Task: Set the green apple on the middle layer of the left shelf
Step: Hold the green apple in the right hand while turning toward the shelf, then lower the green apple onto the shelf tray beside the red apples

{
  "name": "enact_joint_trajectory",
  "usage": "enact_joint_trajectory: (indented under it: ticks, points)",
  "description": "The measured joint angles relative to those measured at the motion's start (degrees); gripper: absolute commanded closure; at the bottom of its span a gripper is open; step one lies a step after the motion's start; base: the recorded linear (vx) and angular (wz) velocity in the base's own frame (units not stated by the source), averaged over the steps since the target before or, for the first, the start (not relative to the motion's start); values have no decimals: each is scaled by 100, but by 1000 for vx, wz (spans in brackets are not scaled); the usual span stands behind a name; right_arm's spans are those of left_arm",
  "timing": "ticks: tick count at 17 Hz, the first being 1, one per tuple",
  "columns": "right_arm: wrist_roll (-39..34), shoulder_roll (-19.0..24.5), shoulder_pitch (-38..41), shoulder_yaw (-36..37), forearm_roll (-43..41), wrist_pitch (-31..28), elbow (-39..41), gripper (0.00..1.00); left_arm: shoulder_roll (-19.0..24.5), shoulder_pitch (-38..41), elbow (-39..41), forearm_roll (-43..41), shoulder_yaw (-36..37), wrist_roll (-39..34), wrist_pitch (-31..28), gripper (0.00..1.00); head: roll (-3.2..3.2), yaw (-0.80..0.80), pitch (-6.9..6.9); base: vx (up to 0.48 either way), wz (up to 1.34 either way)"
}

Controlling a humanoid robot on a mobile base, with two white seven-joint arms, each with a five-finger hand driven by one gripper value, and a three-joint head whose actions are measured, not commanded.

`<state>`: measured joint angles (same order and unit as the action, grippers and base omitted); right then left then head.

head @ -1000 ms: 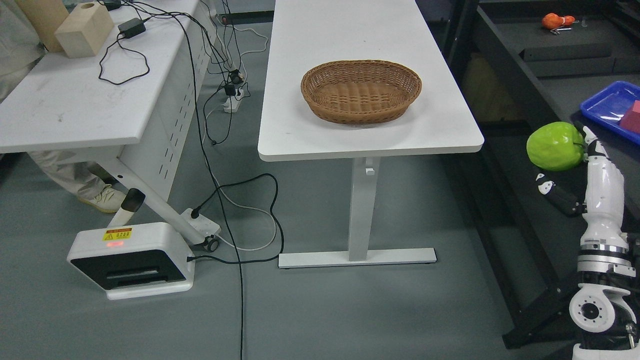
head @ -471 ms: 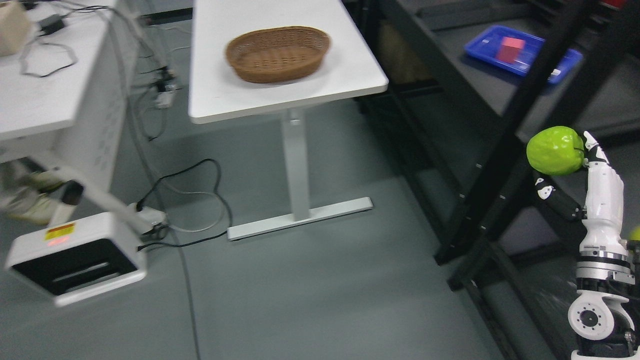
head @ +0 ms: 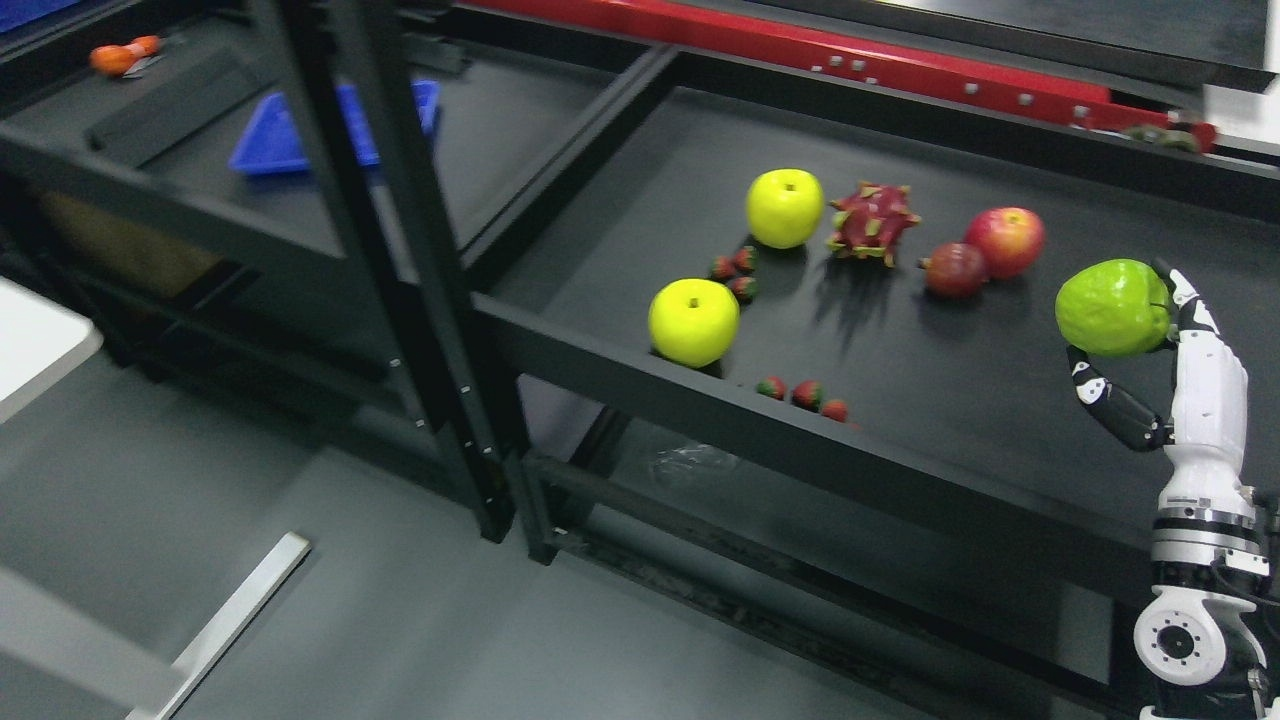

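Black shelving fills most of what I see: one dark shelf (head: 900,360) straight ahead carrying fruit, and a second unit further left, with grey floor below and a red beam (head: 800,45) running across the top.

On the near shelf I count two yellow apples — one (head: 693,321) close to the front lip, one (head: 784,207) further back. Beside the rear one lies a single dragon fruit (head: 872,222). To its right sit one red apple (head: 1004,241) and, touching or nearly touching it, one smaller dark red fruit (head: 953,270). Strawberries come in two clusters: three (head: 735,272) between the yellow apples, three more (head: 802,392) along the front edge.

On the left unit there is one blue tray (head: 275,145), partly hidden by a black upright post (head: 400,260), and one orange object (head: 122,55) in the far corner, too small for me to identify.

My right hand (head: 1150,340) rises from the lower right corner, forearm nearly vertical, white wrist joint at the bottom edge. Its fingers are closed around the green apple (head: 1112,307) — the white fingers (head: 1185,300) press against its right side, and the dark thumb (head: 1110,398) reaches up under it. I hold the apple in the air at the right edge of the view, in front of the fruit shelf and not resting on it, well away from the left unit.

My left arm does not show.
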<state>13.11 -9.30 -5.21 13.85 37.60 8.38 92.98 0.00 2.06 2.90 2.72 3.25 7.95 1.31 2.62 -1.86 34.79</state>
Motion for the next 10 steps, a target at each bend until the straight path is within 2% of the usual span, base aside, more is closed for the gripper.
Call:
enact_joint_trajectory:
  ticks: [4,10]
  points:
    - [-11,18,10,-2,1,0,6,100,-1,3,0,0,0,0,8,0,0,0,0,236,-597]
    - [-32,33,17,-4,2,-5,8,100,0,6,0,0,0,0,9,0,0,0,-1,255,-168]
